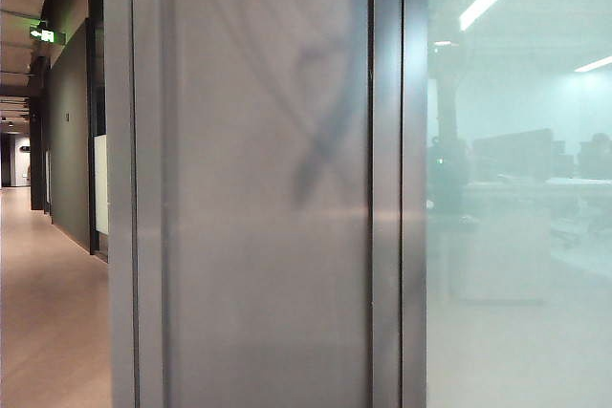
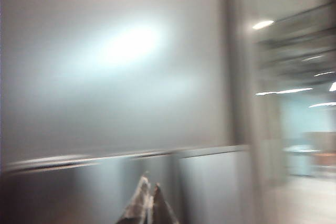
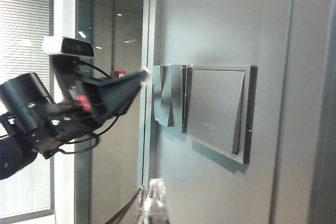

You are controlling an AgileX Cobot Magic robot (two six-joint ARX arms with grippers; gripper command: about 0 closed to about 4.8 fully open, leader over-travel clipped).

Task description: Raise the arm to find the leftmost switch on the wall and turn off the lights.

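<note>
The wall (image 1: 258, 284) is a brushed grey metal panel, and a dark blurred silhouette of the arm (image 1: 320, 140) shows on it. In the right wrist view three rocker switches sit side by side on the wall (image 3: 220, 14). The farthest one is the leftmost switch (image 3: 168, 95), beside a nearer, larger-looking switch (image 3: 215, 108). My left gripper (image 3: 143, 77) is shut and its tip is at the outer edge of the leftmost switch; I cannot tell if it touches. The left wrist view is blurred, with the left gripper (image 2: 149, 190) pointed at the panel. My right gripper (image 3: 149, 198) is shut, close beside the wall below the switches.
A frosted glass partition (image 1: 516, 236) stands right of the panel, with vertical metal frame strips (image 1: 387, 188) between them. A corridor (image 1: 48, 312) runs off on the left. The left arm's black body and its wrist camera (image 3: 68, 46) hang in front of a window with blinds (image 3: 23, 24).
</note>
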